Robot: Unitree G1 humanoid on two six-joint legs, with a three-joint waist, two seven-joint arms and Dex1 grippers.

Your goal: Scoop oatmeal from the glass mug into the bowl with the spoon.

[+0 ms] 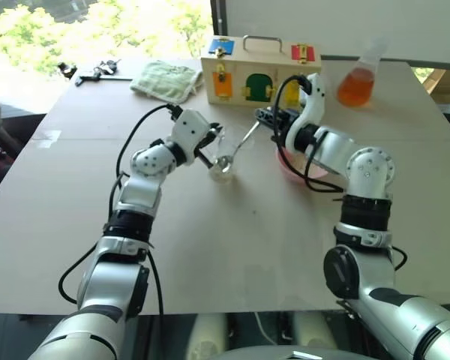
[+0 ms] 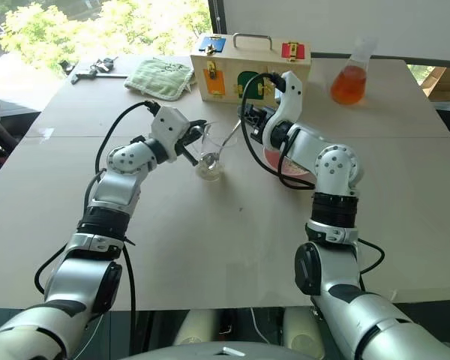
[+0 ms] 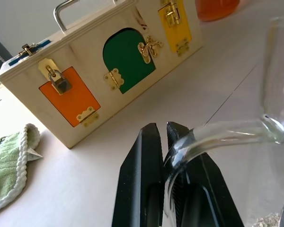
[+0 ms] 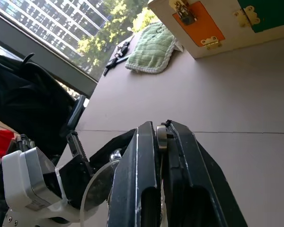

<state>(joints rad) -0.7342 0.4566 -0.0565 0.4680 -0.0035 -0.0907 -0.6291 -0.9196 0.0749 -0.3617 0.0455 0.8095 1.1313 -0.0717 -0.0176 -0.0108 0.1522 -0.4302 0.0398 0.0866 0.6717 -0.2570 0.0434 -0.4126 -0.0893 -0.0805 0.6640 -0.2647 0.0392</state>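
Clear glass mug (image 1: pixel 222 166) stands on the pale surface (image 1: pixel 232 247) near centre, a low layer of cream oatmeal (image 1: pixel 222 172) at its bottom. Left gripper (image 3: pixel 166 142) has its jaws pinched shut on the mug's thin handle (image 3: pixel 217 133), seen close in the left wrist view. Silver spoon (image 1: pixel 243 142) leans out of the mug, bowl end down inside, handle slanting up toward the right gripper (image 1: pixel 268 117), whose jaws are clamped on the handle's end. Pink bowl (image 1: pixel 296 169) sits just right of the mug, mostly hidden behind the right arm; contents cannot be told. Behind: wooden box (image 1: pixel 259 73) with orange, green and yellow doors; flask (image 1: pixel 357 82) of orange liquid at far right; green cloth (image 1: pixel 166 79) to the left of the box.
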